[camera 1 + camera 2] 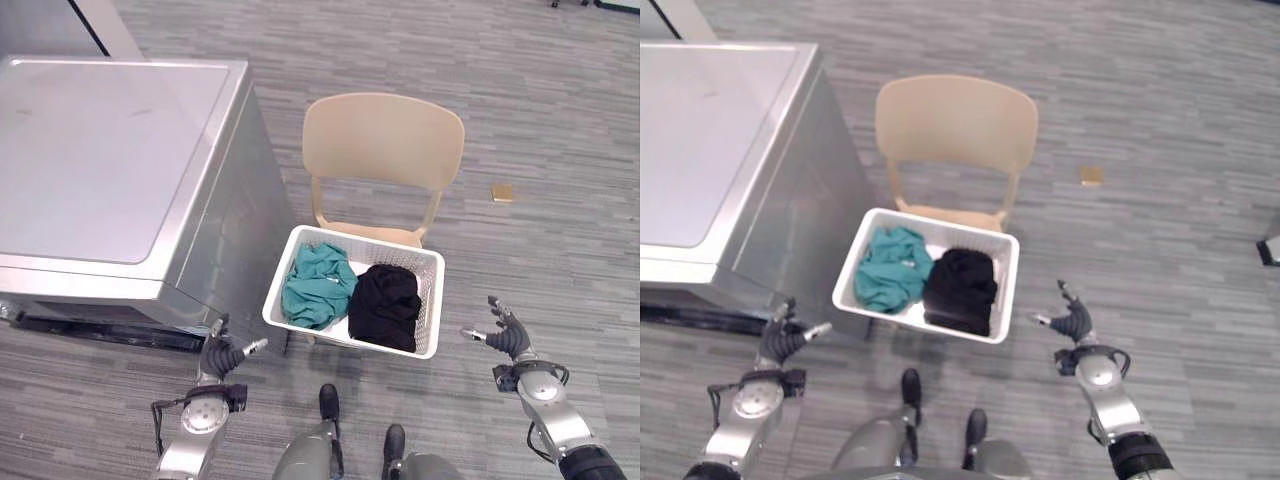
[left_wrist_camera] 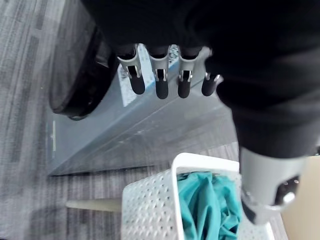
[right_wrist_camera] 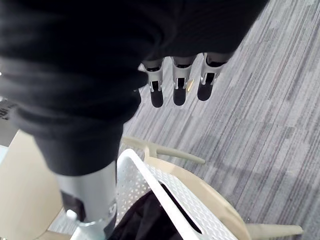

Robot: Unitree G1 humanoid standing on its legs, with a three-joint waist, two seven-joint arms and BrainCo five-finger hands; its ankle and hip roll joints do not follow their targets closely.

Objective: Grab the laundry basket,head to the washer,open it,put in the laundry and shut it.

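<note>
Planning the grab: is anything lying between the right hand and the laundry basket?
No. In the left eye view, only bare floor separates the open right hand from the laundry basket.

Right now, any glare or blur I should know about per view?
Left eye view: soft sheen on the washer top, laundry basket evenly lit. Left wrist view: left hand cover blurred, teal garment fairly sharp. Right wrist view: right hand cover blurred.
</note>
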